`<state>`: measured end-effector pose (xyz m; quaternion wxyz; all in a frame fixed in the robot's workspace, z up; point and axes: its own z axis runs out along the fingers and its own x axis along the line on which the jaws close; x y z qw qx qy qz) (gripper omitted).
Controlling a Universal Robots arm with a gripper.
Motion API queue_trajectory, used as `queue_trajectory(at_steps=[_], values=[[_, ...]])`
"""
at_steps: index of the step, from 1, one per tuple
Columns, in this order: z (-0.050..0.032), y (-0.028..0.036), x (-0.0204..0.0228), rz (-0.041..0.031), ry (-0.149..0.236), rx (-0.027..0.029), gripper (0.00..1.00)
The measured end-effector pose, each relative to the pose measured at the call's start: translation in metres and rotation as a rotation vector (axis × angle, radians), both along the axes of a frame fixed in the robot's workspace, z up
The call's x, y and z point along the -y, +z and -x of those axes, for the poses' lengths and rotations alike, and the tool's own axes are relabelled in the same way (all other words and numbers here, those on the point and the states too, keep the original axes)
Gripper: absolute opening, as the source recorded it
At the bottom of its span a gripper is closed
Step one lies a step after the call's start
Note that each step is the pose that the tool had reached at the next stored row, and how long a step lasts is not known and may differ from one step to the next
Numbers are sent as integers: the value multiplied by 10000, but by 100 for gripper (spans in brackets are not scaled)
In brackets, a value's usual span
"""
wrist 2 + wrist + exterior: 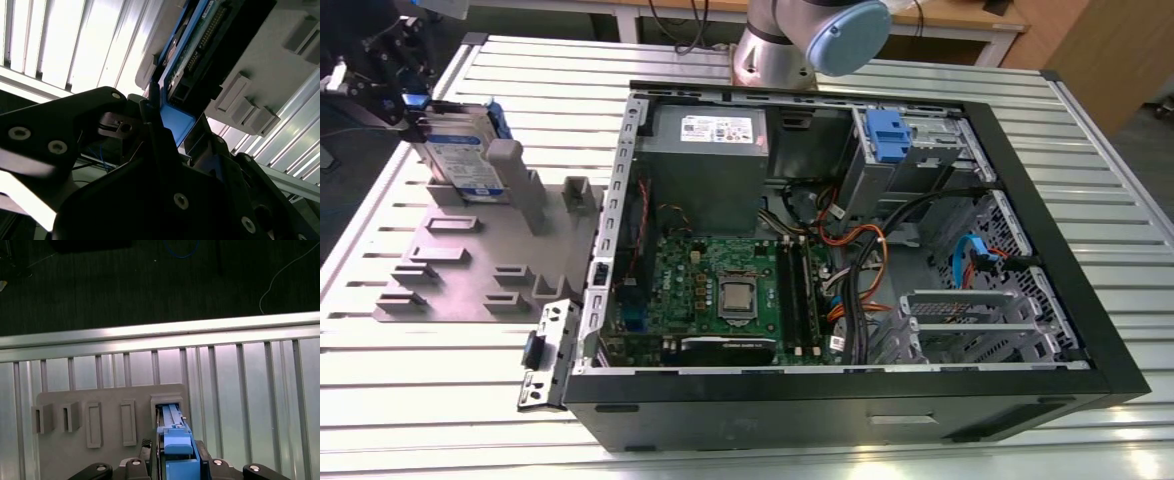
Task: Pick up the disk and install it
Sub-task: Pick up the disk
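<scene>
A slatted metal table (1067, 150) carries one open computer case (854, 390) and one grey fixture plate (454, 270) by its edge on the exterior view's left. One disk (460, 150) stands upright at the plate's far corner. My gripper (416, 100) bears down on it, jaws clamped on its upper end.

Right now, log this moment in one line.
gripper at disk top | disk upright in grey fixture | disk outside open computer case

A ribbed aluminium worktop (440, 400) lay beneath the end effector (416, 100). Beyond the worktop's edge was dark, perhaps carpeted, floor (100, 285), and farther off a brightly lit wooden desk (947, 18).
</scene>
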<state>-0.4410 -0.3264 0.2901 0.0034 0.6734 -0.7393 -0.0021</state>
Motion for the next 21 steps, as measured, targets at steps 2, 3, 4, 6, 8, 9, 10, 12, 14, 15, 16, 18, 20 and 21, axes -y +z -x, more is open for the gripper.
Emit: queue_trajectory(at_steps=[2,3,4,6,8,9,10,12,14,15,16,18,20,21], values=[[0,0,0,0,0,0,45],[0,0,0,0,0,-1,45],[0,0,0,0,0,-1,45],[0,0,0,0,0,-1,45],[0,-1,0,0,0,0,43],[0,-1,0,0,0,0,37],[0,-1,0,0,0,0,37],[0,-1,0,0,0,0,37],[0,-1,0,0,0,0,37],[0,-1,0,0,0,0,37],[0,-1,0,0,0,0,37],[0,-2,0,0,0,0,37],[0,-2,0,0,0,-1,37],[0,-2,0,0,0,0,37]])
